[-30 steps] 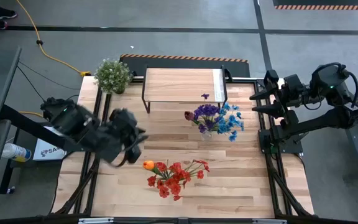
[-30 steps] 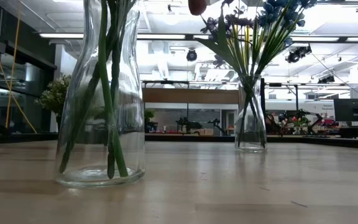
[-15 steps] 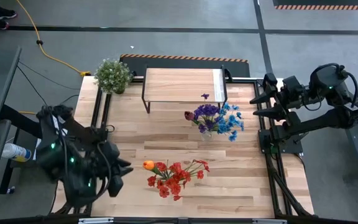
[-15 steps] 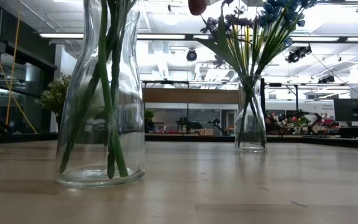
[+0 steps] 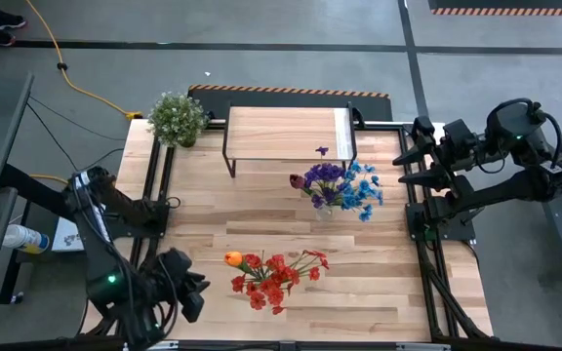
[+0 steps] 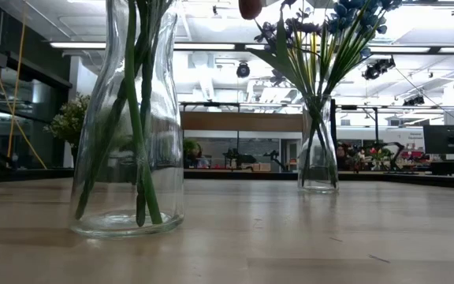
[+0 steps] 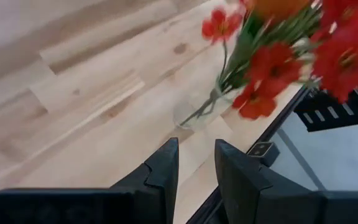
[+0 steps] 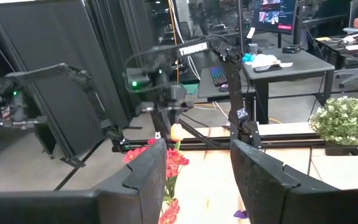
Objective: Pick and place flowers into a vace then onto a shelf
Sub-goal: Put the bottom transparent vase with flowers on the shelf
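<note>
Left gripper (image 5: 185, 292), fingers narrowly parted and empty, beside the red flowers (image 5: 273, 276) in their glass vase (image 6: 128, 118); right gripper (image 5: 407, 162) spread, parked high above the table's right edge.

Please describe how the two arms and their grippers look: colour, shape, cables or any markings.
Both arms are dark, almost black, with thick rounded joint housings and slimmer links. The left arm shows small green lights on its body. The right arm carries a black cable looping over its upper joint. Each gripper has two flat, dark fingers with angular stepped edges: left gripper, right gripper.
</note>
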